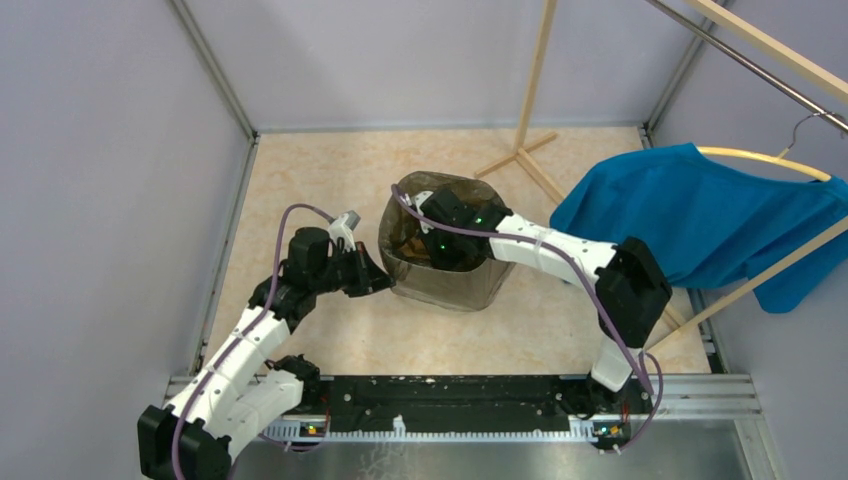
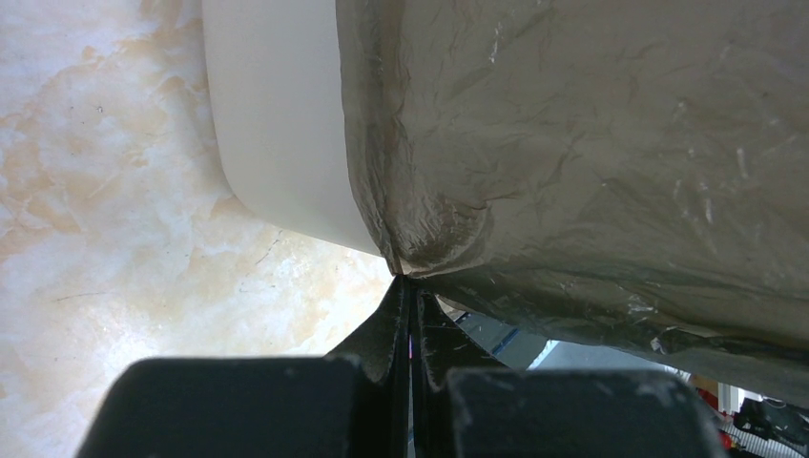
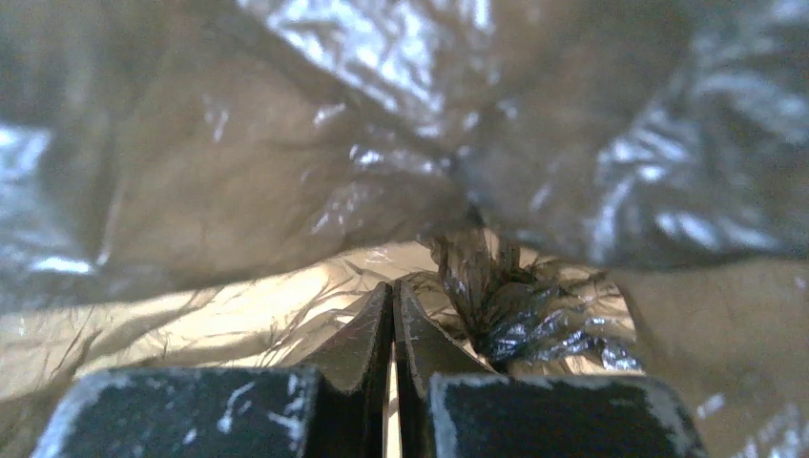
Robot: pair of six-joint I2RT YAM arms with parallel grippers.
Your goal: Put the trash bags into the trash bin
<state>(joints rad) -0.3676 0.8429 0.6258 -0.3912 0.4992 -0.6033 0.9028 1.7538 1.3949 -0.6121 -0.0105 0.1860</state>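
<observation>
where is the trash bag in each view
top external: centre of the picture, the trash bag sits dark and wrinkly between the two arms.
left wrist: upper right, hanging beside the trash bin and its bare cream wall, pinched by the left gripper.
right wrist: fills the frame, seen from inside, with the right gripper shut at the bottom.
shared landmark: the bag's shiny wrinkled film shows in all three views.

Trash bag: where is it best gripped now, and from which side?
Grip the bag at its overhang outside the bin, coming from the left: the film puckers off the smooth wall there, thin enough to pinch, as the left end effector does.
</observation>
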